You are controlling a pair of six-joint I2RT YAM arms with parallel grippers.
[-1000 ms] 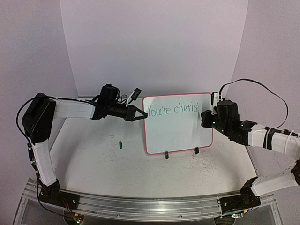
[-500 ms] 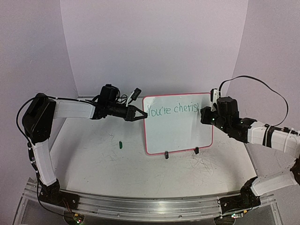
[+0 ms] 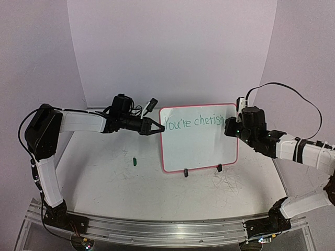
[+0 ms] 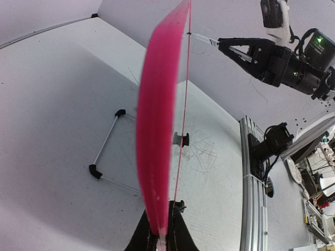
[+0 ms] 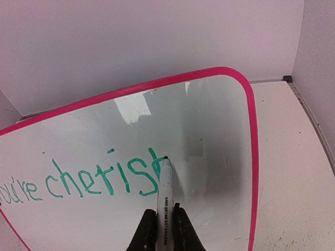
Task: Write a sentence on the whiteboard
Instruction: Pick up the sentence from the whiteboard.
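The whiteboard stands upright mid-table, white with a pink frame. My left gripper is shut on its left edge; in the left wrist view the pink rim runs edge-on up from between the jaws. The sentence is green hand printing along the top and reads "You're cherish". My right gripper is shut on a white marker. The marker's tip touches the board at the last letter of the green sentence. In the top view the right gripper is at the board's upper right.
A small green cap lies on the table left of the board. Two black feet carry the board's lower edge. A wire stand lies behind the board. Grey scribbles mark the tabletop at front right.
The right gripper has shifted the marker slightly up and to the right, and the stroke after "cheris" has grown into an "h". The left gripper and the board have not moved.
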